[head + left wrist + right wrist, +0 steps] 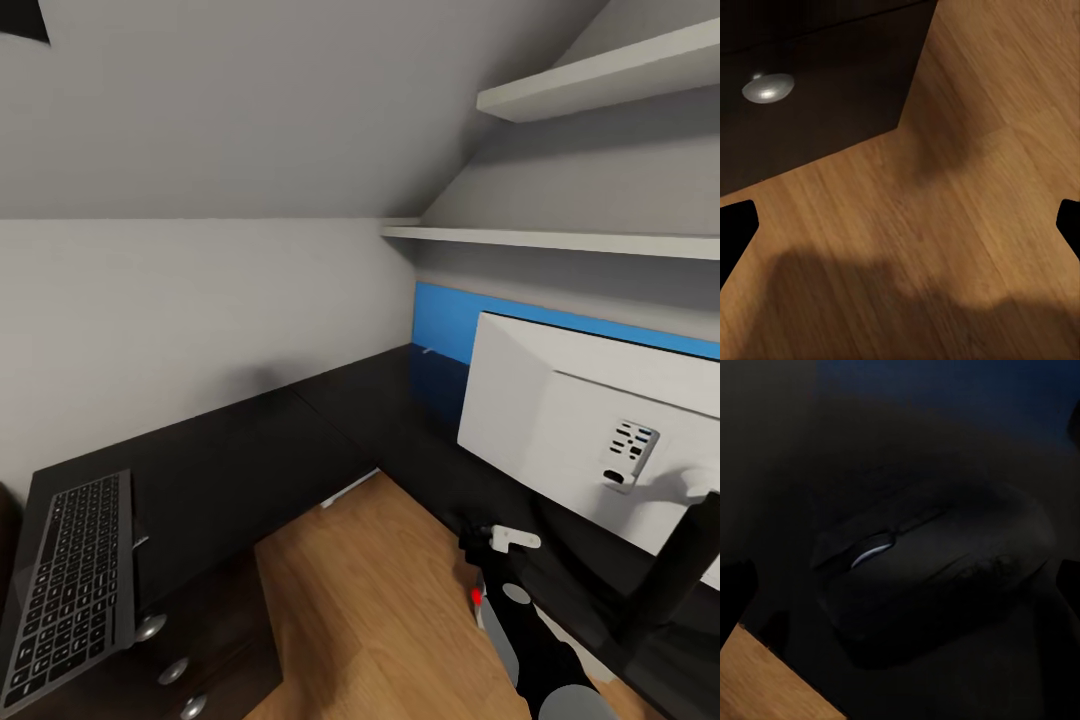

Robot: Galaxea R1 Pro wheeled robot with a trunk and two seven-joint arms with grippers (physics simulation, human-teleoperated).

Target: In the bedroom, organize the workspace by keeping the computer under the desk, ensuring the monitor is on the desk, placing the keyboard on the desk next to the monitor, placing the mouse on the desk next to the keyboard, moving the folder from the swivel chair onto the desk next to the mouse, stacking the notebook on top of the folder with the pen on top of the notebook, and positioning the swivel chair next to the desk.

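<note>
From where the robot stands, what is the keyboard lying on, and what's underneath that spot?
The keyboard lies flat on the black desk, near its end. Below the edge are dark drawers with round silver knobs. The drawers' insides are closed off from sight.

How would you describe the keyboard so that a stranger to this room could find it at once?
Start from the long black-topped desk that wraps the corner under the sloped wall. Follow its left wing toward the drawers with round silver knobs; the keyboard lies flat there. It is the flat slab with rows of grey keys, unlike the big upright white-backed monitor.
</note>
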